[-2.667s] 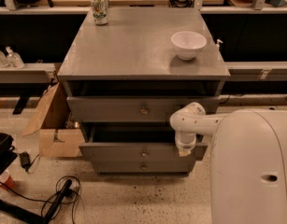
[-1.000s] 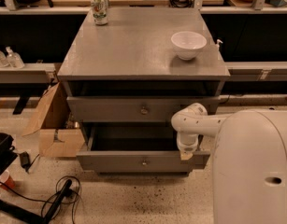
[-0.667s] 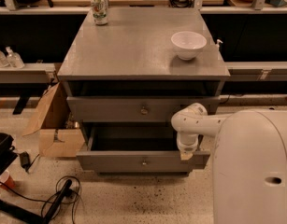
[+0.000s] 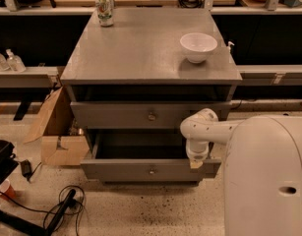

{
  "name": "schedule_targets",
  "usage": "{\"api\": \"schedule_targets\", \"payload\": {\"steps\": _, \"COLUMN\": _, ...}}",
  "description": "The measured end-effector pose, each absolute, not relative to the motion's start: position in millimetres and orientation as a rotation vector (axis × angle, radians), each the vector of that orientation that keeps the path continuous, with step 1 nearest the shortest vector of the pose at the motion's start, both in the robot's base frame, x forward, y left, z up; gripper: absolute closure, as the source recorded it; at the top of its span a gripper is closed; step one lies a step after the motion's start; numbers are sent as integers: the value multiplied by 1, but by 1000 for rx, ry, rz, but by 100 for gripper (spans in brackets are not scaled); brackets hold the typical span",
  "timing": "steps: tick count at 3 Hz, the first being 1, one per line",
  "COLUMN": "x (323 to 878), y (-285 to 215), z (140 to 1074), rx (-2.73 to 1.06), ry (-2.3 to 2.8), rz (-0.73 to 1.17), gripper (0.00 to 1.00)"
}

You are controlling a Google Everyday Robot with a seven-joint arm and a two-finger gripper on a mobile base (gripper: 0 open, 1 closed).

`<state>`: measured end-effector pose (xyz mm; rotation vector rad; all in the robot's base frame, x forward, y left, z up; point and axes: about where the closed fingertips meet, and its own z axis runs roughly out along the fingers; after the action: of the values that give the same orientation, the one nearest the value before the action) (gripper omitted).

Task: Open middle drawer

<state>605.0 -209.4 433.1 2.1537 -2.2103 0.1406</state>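
Note:
The grey cabinet shows two drawer fronts with small round knobs. The upper drawer stands slightly out, with a dark gap above it. The middle drawer below it is pulled well out, showing its dark, empty inside; its knob is at the front centre. The lowest drawer is hidden beneath it. My gripper points down from the white arm onto the top edge of the middle drawer's front, near its right end.
A white bowl and a drink can stand on the cabinet top. An open cardboard box sits left of the cabinet. Black cables lie on the floor at front left. My white body fills the lower right.
The middle drawer has slid further out toward the camera, and my gripper has moved forward with its front edge. Over the last second almost nothing moved.

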Motion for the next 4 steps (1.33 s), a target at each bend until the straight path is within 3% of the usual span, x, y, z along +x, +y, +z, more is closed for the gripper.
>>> {"api": "schedule_targets", "payload": {"steps": 2, "x": 605, "y": -209, "z": 433, "rx": 2154, "ry": -2210, "rz": 141, "gripper": 13}}
{"api": "schedule_targets", "payload": {"steps": 3, "x": 605, "y": -209, "z": 433, "rx": 2154, "ry": -2210, "rz": 140, "gripper": 0}}
{"api": "schedule_targets", "payload": {"steps": 4, "x": 605, "y": -209, "z": 433, "rx": 2154, "ry": -2210, "rz": 140, "gripper": 0}}
